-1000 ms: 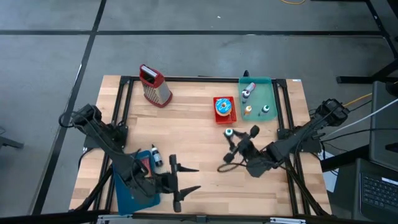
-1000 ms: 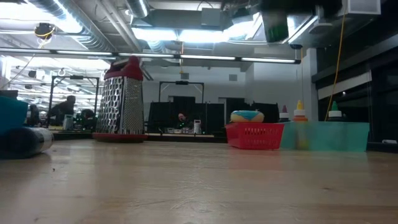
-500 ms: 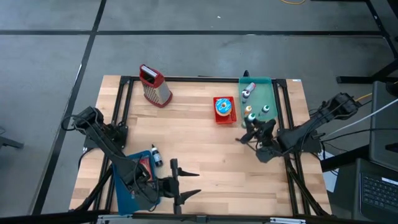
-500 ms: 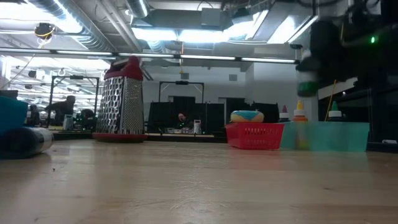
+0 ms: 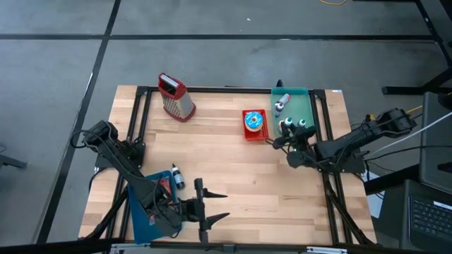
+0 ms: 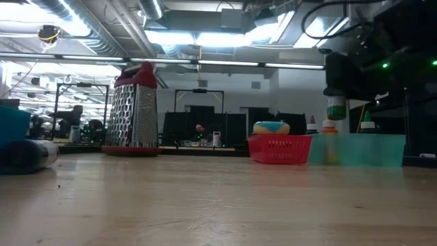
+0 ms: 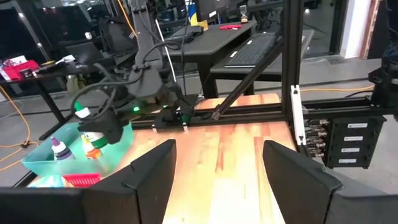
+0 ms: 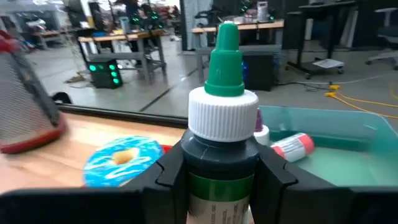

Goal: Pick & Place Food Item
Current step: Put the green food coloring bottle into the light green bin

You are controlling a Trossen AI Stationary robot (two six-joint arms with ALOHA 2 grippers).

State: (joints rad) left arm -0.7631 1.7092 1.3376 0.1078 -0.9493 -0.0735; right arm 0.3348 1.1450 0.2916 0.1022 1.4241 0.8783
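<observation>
Bottle [image 8: 221, 134] (green-capped), clamped in right hand [image 5: 289, 134]

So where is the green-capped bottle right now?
The green-capped bottle is clamped in the right gripper, held above the near edge of the teal bin, beside the red basket.

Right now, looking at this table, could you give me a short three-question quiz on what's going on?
1. True or false: the right hand is shut on a green-capped bottle.
2. What sits in the red basket? A) a blue-iced doughnut B) a grater C) a bottle
3. Fill in: the left hand waits at the table's near edge, fingers ____.

Key: 1 true; 2 A; 3 open.
</observation>
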